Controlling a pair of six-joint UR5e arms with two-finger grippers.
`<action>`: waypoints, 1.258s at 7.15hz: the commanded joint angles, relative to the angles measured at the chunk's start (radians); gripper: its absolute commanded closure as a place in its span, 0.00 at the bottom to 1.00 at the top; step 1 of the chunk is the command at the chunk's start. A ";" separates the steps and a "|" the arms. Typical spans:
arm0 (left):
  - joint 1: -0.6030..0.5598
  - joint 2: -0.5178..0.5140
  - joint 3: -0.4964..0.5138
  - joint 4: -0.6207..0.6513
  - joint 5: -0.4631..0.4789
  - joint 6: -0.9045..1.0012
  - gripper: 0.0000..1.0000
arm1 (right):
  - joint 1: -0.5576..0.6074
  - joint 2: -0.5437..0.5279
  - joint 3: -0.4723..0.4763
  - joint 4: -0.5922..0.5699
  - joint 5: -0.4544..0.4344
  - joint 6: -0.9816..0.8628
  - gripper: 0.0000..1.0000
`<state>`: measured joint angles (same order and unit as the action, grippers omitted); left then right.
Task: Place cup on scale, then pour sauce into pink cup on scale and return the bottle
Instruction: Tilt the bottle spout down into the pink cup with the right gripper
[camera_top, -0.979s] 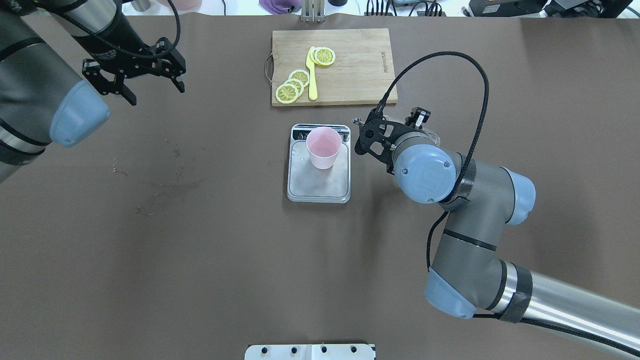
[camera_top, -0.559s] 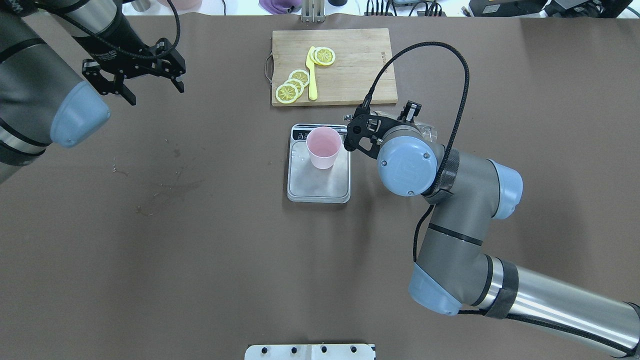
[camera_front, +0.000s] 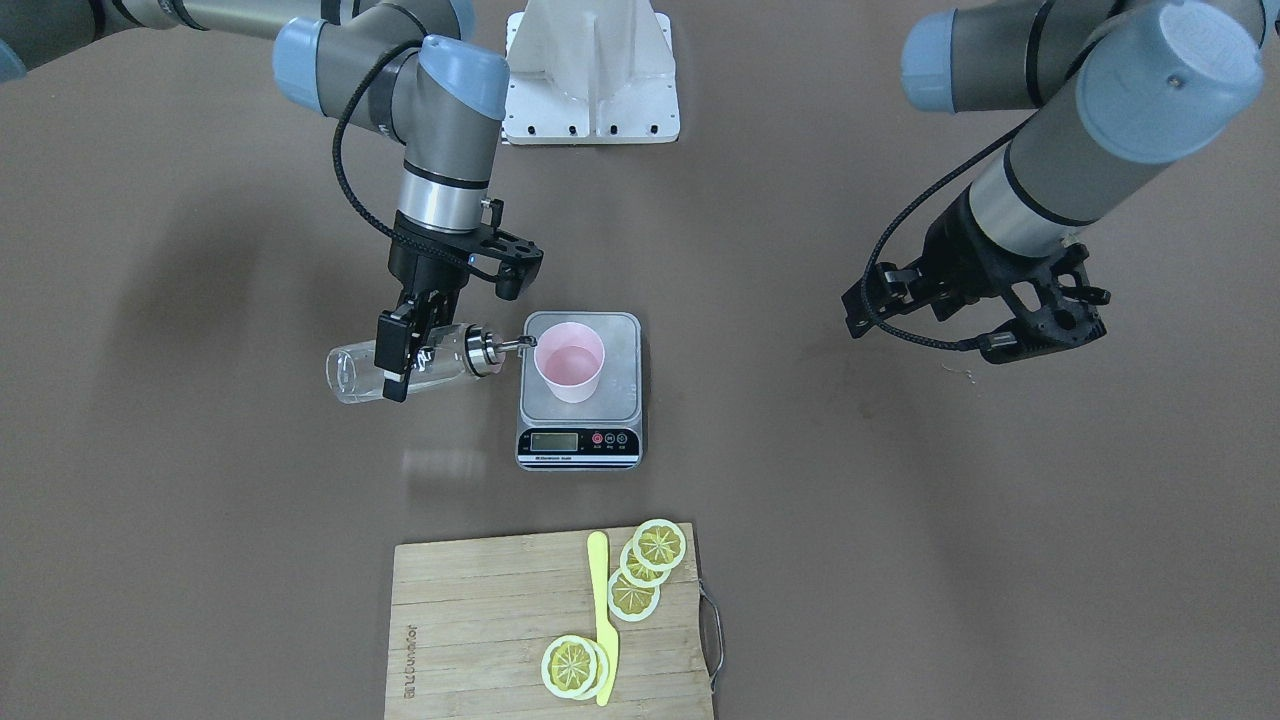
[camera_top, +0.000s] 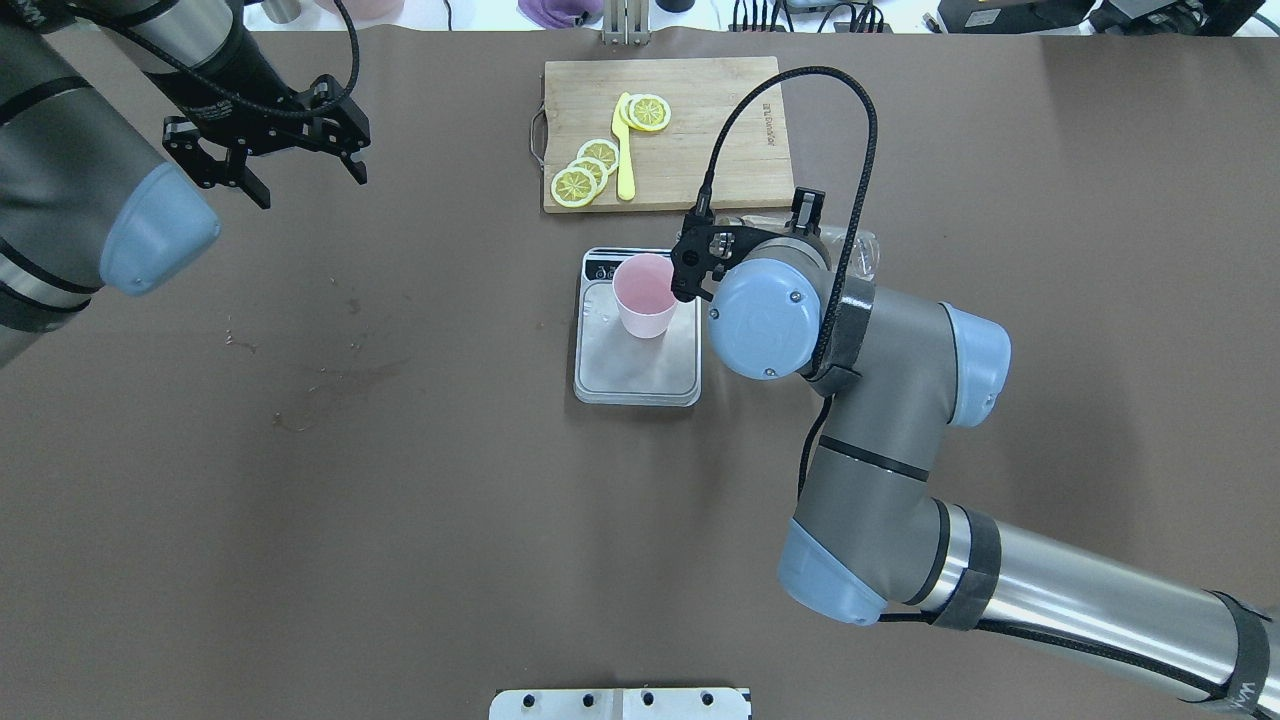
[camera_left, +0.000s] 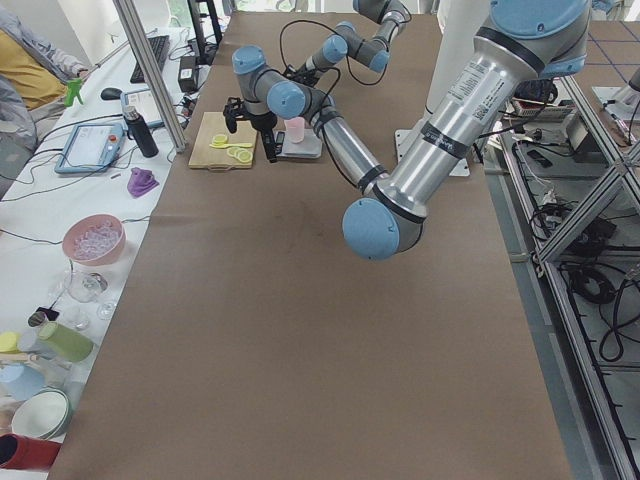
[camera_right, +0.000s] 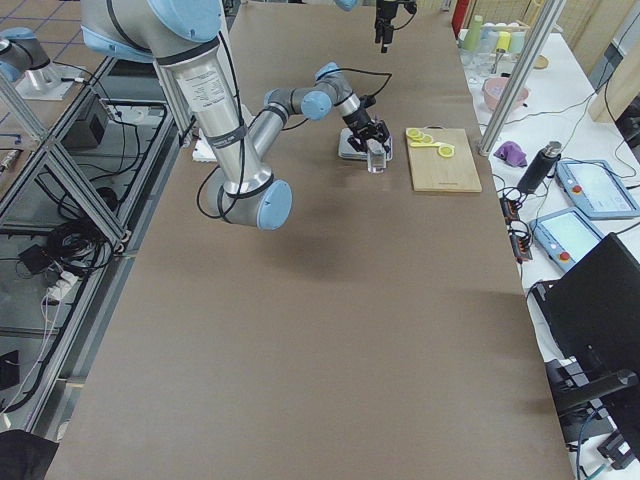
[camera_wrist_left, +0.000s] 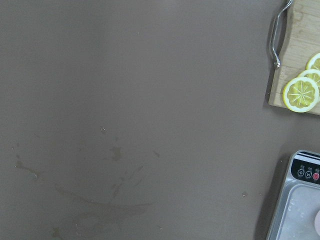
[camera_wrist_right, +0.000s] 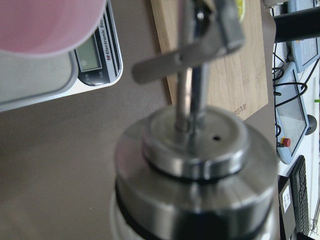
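Observation:
The pink cup (camera_front: 569, 362) stands upright on the scale (camera_front: 621, 396), near its display end; it also shows in the overhead view (camera_top: 647, 295). My right gripper (camera_front: 396, 362) is shut on the clear glass bottle (camera_front: 352, 372) and holds it about level above the table beside the scale. The silver spout cap (camera_front: 484, 350) points at the cup and its tip is at the cup's rim. The cap (camera_wrist_right: 195, 165) fills the right wrist view. I cannot make out liquid in the bottle. My left gripper (camera_top: 265, 170) is open and empty, far to the left.
A wooden cutting board (camera_top: 700, 130) with lemon slices (camera_top: 585, 170) and a yellow knife (camera_top: 624, 150) lies just beyond the scale. Faint stains (camera_top: 330, 370) mark the brown table on the left. The robot's white base (camera_front: 592, 70) is at the near edge.
My right arm has raised and turned the bottle a little, with the spout staying close to the cup. The left arm, cup and scale have not moved.

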<state>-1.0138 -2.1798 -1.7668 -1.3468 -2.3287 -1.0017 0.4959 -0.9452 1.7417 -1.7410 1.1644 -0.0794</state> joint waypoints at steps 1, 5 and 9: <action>-0.002 0.002 0.000 0.000 0.000 0.000 0.02 | 0.000 0.038 -0.034 -0.038 -0.012 -0.049 1.00; -0.002 0.002 -0.005 0.000 0.008 0.000 0.02 | 0.000 0.103 -0.099 -0.091 -0.069 -0.128 1.00; -0.002 0.002 -0.008 0.000 0.008 0.000 0.02 | -0.010 0.138 -0.110 -0.199 -0.129 -0.218 1.00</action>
<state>-1.0155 -2.1782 -1.7740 -1.3468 -2.3210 -1.0017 0.4893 -0.8153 1.6330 -1.9067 1.0524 -0.2748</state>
